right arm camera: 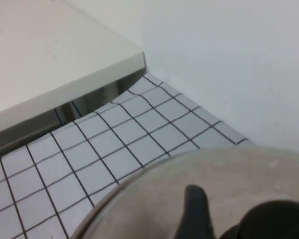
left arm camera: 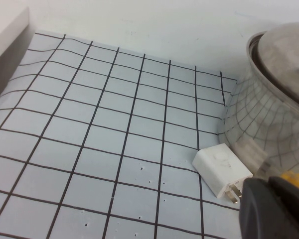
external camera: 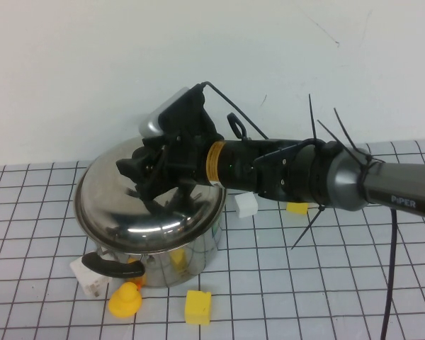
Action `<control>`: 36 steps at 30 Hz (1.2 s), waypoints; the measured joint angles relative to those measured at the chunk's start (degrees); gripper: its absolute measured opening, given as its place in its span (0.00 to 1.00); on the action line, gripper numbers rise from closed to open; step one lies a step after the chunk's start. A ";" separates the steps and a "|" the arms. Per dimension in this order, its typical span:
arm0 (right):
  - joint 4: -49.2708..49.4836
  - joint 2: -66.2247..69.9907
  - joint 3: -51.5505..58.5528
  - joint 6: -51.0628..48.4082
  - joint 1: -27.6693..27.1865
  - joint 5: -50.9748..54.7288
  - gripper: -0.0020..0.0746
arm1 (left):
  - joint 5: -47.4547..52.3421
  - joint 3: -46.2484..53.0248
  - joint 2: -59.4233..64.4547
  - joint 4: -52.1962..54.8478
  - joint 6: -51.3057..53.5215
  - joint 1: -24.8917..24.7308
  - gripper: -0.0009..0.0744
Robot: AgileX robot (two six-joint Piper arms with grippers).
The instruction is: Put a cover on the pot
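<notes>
The table (external camera: 340,297), covered in a white sheet with a black grid, is carrying everything, and the right arm (external camera: 382,185) is reaching across it from the right side toward the left. The pot (external camera: 171,256) is standing on the left half of the table, its shiny straight wall reflecting the grid and one black side handle (external camera: 112,266) pointing toward the near left. The domed steel lid (external camera: 134,205) is lying over the pot's mouth, tilted slightly. The right gripper (external camera: 152,177) is sitting directly above the middle of the lid, its black fingers (external camera: 132,168) appearing to be gathered around the lid's knob, which is itself hidden. The left gripper is appearing only at the edge of its own wrist view; its wrist camera is looking at the pot's wall (left arm camera: 269,119) from nearby. A white charger plug (left arm camera: 221,171) is lying just beside the pot's base. A yellow duck (external camera: 125,299) and a yellow block (external camera: 197,307) are resting in front of the pot, while a white block (external camera: 246,204) and another yellow piece (external camera: 296,207) are lying under the arm.
</notes>
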 joint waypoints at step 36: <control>-17.23 -92.00 64.65 8.35 0.03 14.85 0.11 | 0.09 0.00 0.00 0.00 -0.21 0.00 0.01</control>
